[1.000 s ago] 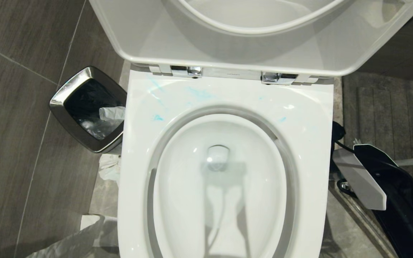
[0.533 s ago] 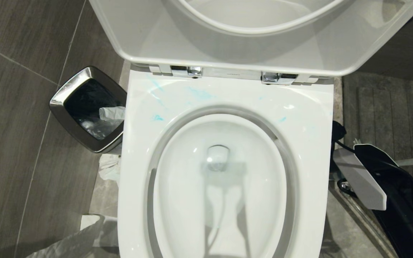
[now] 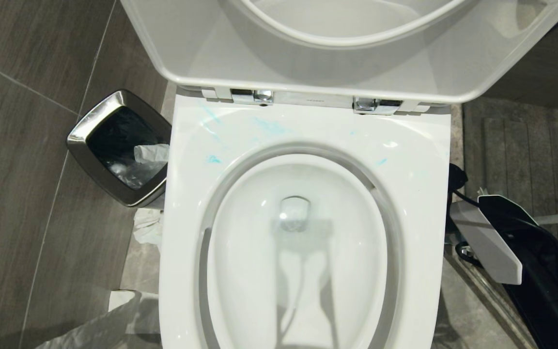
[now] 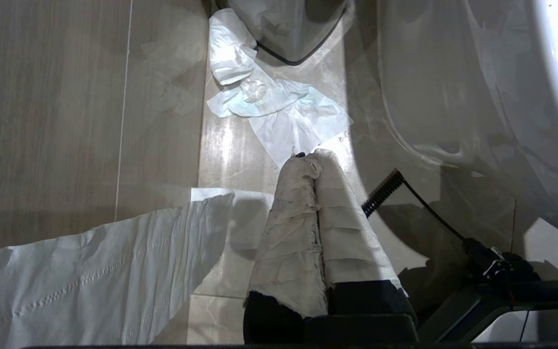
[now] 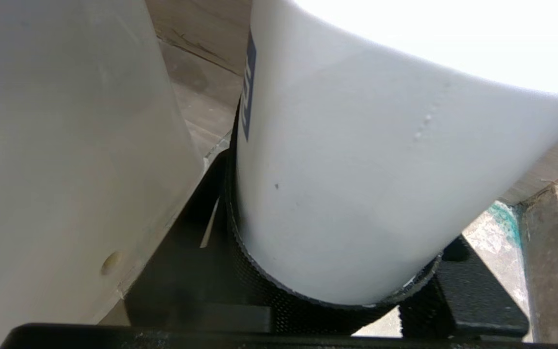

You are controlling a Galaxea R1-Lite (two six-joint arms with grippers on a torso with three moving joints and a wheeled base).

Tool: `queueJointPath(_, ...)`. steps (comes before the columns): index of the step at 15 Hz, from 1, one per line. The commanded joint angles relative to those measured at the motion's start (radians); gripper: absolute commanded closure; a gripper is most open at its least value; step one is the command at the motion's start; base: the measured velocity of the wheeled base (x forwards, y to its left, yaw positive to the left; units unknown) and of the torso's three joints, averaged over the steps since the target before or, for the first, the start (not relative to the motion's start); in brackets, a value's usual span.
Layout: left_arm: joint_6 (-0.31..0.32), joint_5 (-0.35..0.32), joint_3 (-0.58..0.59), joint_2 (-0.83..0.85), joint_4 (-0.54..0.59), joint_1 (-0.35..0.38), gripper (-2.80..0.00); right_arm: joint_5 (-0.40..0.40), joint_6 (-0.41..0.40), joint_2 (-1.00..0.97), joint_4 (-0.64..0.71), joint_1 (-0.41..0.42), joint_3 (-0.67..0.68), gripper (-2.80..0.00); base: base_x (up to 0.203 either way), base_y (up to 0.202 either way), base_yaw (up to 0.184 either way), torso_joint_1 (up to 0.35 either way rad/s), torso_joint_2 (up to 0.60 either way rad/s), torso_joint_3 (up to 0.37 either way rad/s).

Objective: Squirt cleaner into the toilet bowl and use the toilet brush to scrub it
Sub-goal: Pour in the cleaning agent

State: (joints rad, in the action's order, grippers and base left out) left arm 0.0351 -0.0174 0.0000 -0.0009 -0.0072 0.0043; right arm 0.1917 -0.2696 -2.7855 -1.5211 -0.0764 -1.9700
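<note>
The toilet bowl (image 3: pixel 419 194) fills the head view, its seat and lid raised, with turquoise smears of cleaner (image 3: pixel 269 127) across the back of the rim. My right arm (image 3: pixel 526 242) reaches down beside the bowl's right side. In the right wrist view my right gripper (image 5: pixel 344 218) is shut on the white cleaner bottle (image 5: pixel 356 145), whose round body sits against the black textured pads. My left gripper (image 4: pixel 315 157), its fingers wrapped in white cloth, hangs shut and empty over the floor left of the bowl. The toilet brush is out of view.
A steel-rimmed black bin (image 3: pixel 121 145) stands left of the toilet with crumpled paper (image 3: pixel 148 225) on the tiles beside it. More tissue (image 4: pixel 269 106) lies before the left gripper. A pale curved wall (image 5: pixel 66 145) is close by the bottle, and a turquoise stain (image 5: pixel 504 218) marks the floor.
</note>
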Motion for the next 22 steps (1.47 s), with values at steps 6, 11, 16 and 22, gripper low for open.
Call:
queueJointPath(6,0.000,0.001,0.008,0.000,0.000,0.000,0.00,-0.009,-0.005,-0.002,-0.009,0.004,0.002,0.00,0.000,0.000,0.000,0.000,0.00,0.000)
queueJointPath(11,0.000,0.001,0.008,0.001,0.000,0.000,0.00,-0.037,-0.008,0.000,-0.009,0.015,0.002,0.00,0.000,0.000,0.000,0.000,0.00,0.000)
queueJointPath(16,0.000,0.000,0.008,0.001,0.000,0.000,0.00,-0.107,-0.008,-0.005,-0.009,0.020,0.011,0.00,0.000,0.000,0.000,0.000,0.00,0.000)
queueJointPath(22,0.000,0.001,0.008,0.001,0.000,0.000,0.00,-0.167,-0.005,0.071,-0.009,0.021,0.012,0.00,0.000,0.000,0.000,0.000,0.00,0.000)
